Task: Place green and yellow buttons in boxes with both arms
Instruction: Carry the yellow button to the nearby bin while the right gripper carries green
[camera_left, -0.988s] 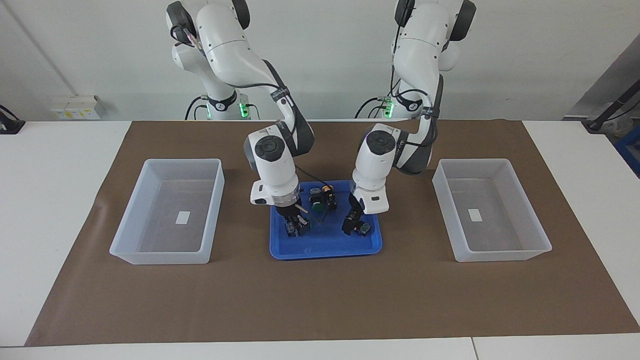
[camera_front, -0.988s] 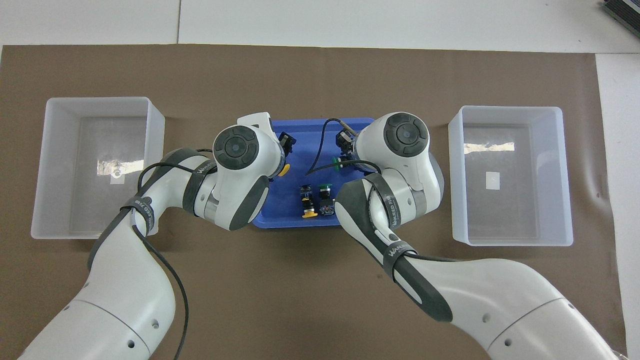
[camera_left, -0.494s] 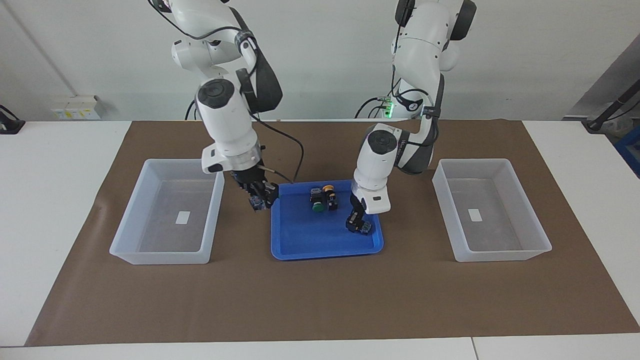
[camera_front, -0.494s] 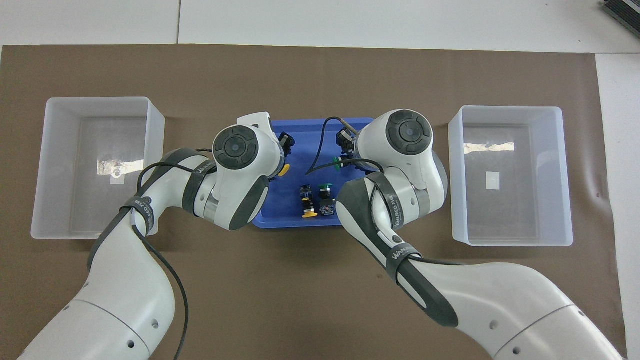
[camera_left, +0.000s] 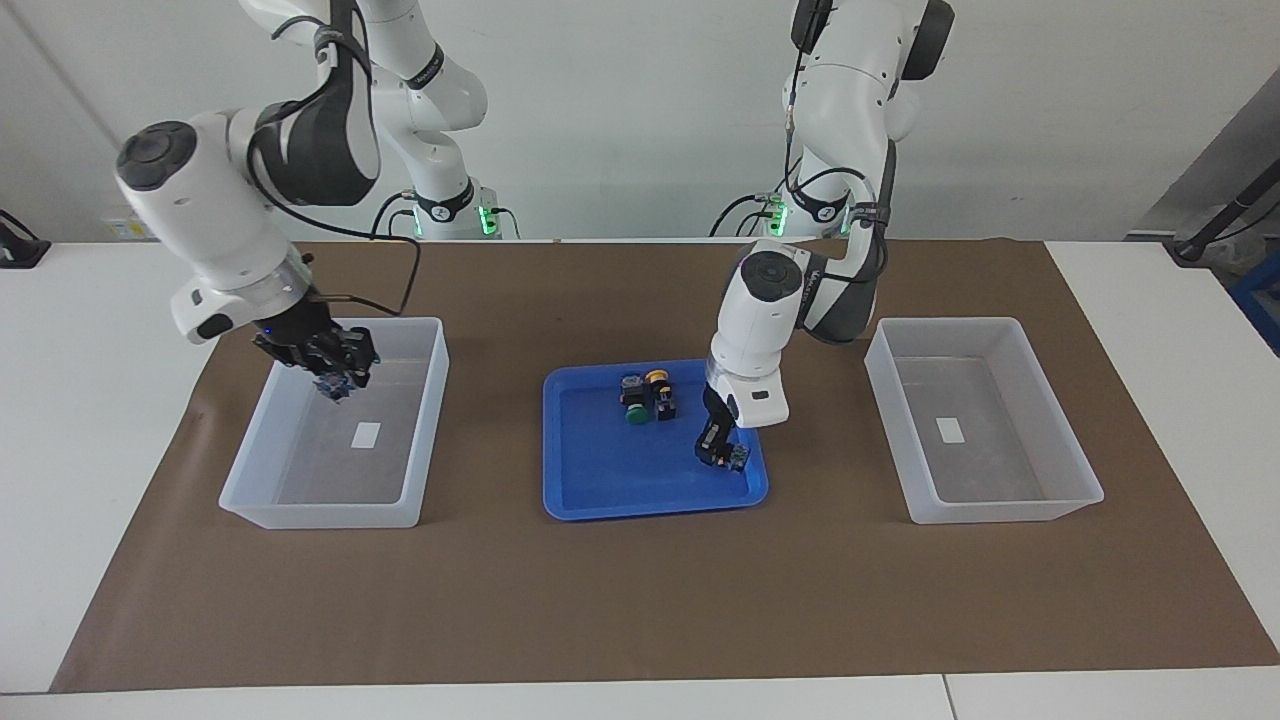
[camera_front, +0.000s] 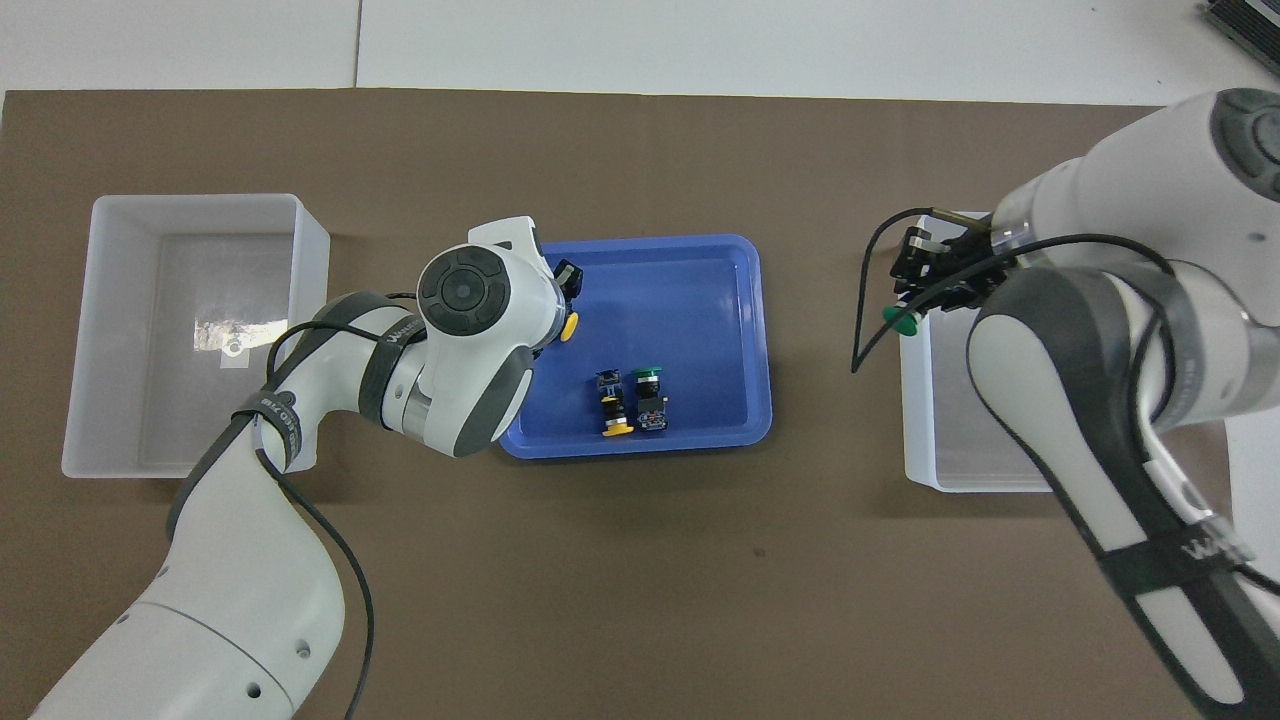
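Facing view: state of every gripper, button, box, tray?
right gripper: shut on held green button, over box at right arm's end
left gripper: shut on held yellow button, low in blue tray
loose green button, loose yellow button: lying side by side in tray
box at right arm's end: no buttons
box at left arm's end: no buttons

Brown table cover (camera_left: 640, 590): matt, paper-like, faint creases. Bare table (camera_left: 100, 380) around it: smooth, white. Both boxes (camera_left: 335, 425) (camera_left: 985, 420): translucent milky plastic, smooth walls with a soft sheen; glare on their floors from overhead. Blue tray (camera_left: 650, 495): glossy moulded plastic. My arm shells (camera_front: 250, 600): smooth, glossy white plastic with matt dark bands. Loose buttons (camera_front: 632, 400): black plastic bodies, shiny yellow and green caps.
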